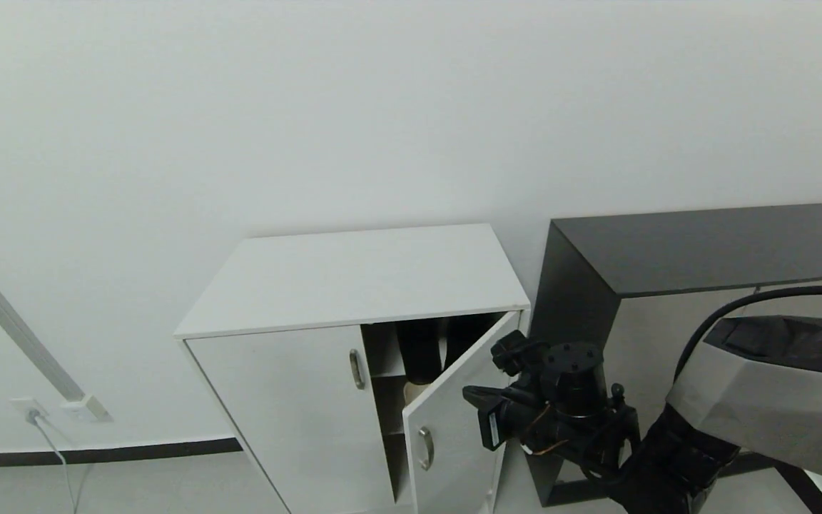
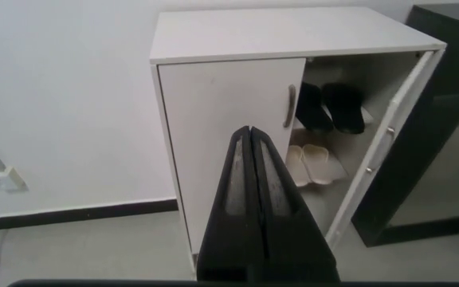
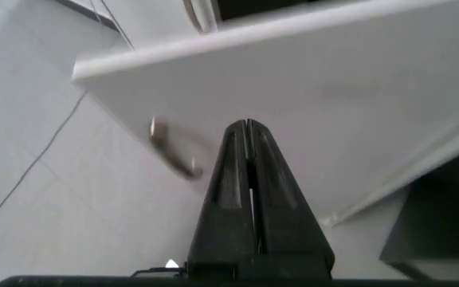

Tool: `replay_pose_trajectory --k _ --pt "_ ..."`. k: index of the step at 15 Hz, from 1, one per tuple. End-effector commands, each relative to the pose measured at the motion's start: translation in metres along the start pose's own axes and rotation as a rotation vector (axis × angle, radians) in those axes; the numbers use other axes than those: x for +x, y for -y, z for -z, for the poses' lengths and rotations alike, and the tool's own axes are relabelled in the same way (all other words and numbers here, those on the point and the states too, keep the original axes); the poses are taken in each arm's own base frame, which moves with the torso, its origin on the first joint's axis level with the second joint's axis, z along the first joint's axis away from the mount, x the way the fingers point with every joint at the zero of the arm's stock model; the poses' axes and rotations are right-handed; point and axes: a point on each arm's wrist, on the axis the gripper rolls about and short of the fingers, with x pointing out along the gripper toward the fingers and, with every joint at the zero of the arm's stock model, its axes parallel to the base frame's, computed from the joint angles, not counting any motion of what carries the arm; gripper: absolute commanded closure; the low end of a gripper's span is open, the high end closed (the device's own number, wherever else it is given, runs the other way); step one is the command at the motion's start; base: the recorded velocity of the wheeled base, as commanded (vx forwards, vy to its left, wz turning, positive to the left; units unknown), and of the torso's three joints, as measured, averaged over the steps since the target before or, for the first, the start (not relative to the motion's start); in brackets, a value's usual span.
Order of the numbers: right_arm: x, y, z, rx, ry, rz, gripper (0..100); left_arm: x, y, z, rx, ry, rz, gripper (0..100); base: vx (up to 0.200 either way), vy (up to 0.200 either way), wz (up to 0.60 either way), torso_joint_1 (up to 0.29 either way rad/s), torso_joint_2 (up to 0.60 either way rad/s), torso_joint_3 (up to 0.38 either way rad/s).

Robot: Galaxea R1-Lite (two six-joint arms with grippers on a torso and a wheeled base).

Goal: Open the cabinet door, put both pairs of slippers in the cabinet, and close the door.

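The cabinet point(image 1: 354, 278) is seen with its left door point(image 1: 275, 400) shut and its right door point(image 1: 454, 428) swung partly outward. Inside the cabinet, a black pair of slippers point(image 2: 331, 106) is set on the upper shelf and a cream pair of slippers point(image 2: 315, 163) on the shelf beneath. Each pair is laid side by side, with long axes running from the cabinet's front toward its back. Which way the toes point cannot be told.

The right gripper point(image 3: 249, 123) is held clenched and empty close to the right door's outer face, near its handle point(image 3: 174, 151). The left gripper point(image 2: 250, 129) is pressed together on nothing, out in front of the cabinet and apart from it.
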Motion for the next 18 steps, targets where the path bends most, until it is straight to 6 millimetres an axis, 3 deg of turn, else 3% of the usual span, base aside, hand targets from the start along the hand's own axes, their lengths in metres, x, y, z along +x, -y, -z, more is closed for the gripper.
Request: replay_pose_trajectory --k 1,18 --pt "0.005 0.001 0.000 0.000 0.004 0.001 100 0.000 0.000 0.000 0.000 0.000 0.001 100 0.000 0.000 0.00 0.000 0.00 0.000" --pt "0.032 0.010 -0.005 0.002 0.046 0.014 100 0.000 0.000 0.000 0.000 0.002 0.000 100 0.000 0.000 0.00 0.000 0.00 0.000"
